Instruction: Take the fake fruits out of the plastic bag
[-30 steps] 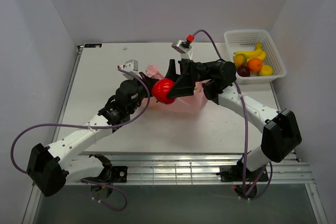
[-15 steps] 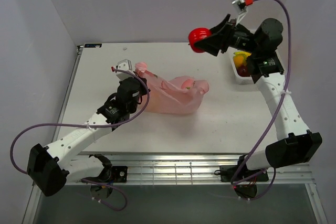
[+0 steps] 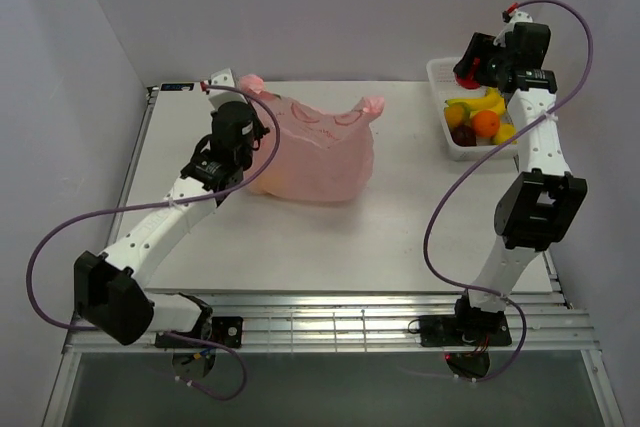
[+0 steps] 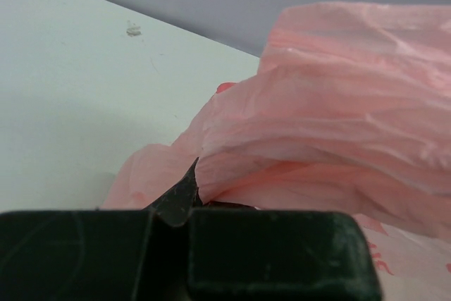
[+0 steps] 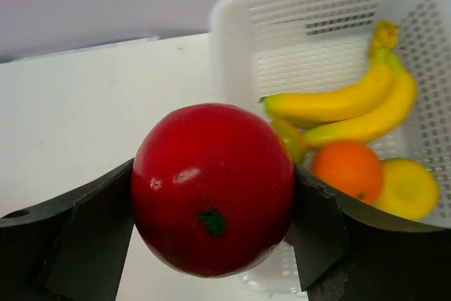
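The pink plastic bag (image 3: 320,152) is pulled up tall on the table. My left gripper (image 3: 247,97) is shut on its upper left edge; crinkled pink film (image 4: 338,103) fills the left wrist view above the closed fingers (image 4: 176,199). A yellowish shape (image 3: 272,180) shows through the bag's lower left. My right gripper (image 5: 211,199) is shut on a glossy red fruit (image 5: 211,188), held high over the left rim of the white basket (image 3: 440,69). An orange fruit (image 5: 350,167), a yellow one (image 5: 409,188) and a yellow-green one (image 5: 292,140) lie in the basket.
The white lattice basket (image 5: 232,12) stands at the table's back right corner and also holds a banana bunch (image 5: 338,103) and a dark purple fruit (image 3: 463,135). Grey walls close in behind and at both sides. The right arm stands tall along the right edge.
The right gripper carried the red fruit out of the bag, back and right to above the basket. The left gripper raised the bag's edge back and left, standing the bag up.
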Controlling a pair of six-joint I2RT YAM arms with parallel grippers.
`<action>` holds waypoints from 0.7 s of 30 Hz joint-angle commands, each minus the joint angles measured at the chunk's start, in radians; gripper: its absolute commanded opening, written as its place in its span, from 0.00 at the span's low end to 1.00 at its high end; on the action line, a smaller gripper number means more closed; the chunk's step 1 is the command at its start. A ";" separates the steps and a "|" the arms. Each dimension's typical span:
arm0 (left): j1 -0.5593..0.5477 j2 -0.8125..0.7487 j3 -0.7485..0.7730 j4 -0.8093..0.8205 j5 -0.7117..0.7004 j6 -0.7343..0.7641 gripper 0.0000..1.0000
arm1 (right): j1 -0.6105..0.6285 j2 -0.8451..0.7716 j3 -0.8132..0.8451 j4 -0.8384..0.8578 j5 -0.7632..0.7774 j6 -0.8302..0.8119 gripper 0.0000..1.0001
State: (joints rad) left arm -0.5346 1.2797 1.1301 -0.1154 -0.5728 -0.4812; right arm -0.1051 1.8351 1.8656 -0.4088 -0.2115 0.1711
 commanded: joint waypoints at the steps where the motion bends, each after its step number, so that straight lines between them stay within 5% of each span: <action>1: 0.074 0.096 0.129 0.077 0.102 0.123 0.00 | -0.004 0.099 0.167 -0.065 0.316 -0.150 0.09; 3: 0.120 0.163 0.201 0.083 0.151 0.159 0.00 | -0.004 0.183 0.242 -0.079 0.381 -0.163 0.11; 6: 0.162 0.300 0.379 0.068 0.221 0.220 0.00 | -0.005 0.255 0.325 -0.070 0.486 -0.195 0.31; 9: 0.186 0.406 0.564 0.036 0.258 0.276 0.00 | -0.010 0.285 0.343 -0.059 0.530 -0.211 0.62; 11: 0.194 0.450 0.703 0.001 0.274 0.288 0.00 | -0.011 0.285 0.308 -0.035 0.544 -0.216 0.98; 12: 0.196 0.478 0.733 -0.019 0.272 0.294 0.00 | -0.011 0.282 0.297 -0.035 0.543 -0.210 0.91; 16: 0.196 0.428 0.654 0.006 0.294 0.282 0.00 | -0.011 0.230 0.196 -0.015 0.517 -0.206 0.90; 21: 0.193 0.284 0.208 0.095 0.274 0.185 0.00 | -0.011 0.142 0.090 -0.022 0.498 -0.193 0.90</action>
State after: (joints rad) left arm -0.3397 1.6440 1.5311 -0.0311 -0.3019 -0.2386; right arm -0.1120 2.0792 1.9884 -0.4553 0.2817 -0.0235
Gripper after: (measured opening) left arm 0.023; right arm 0.903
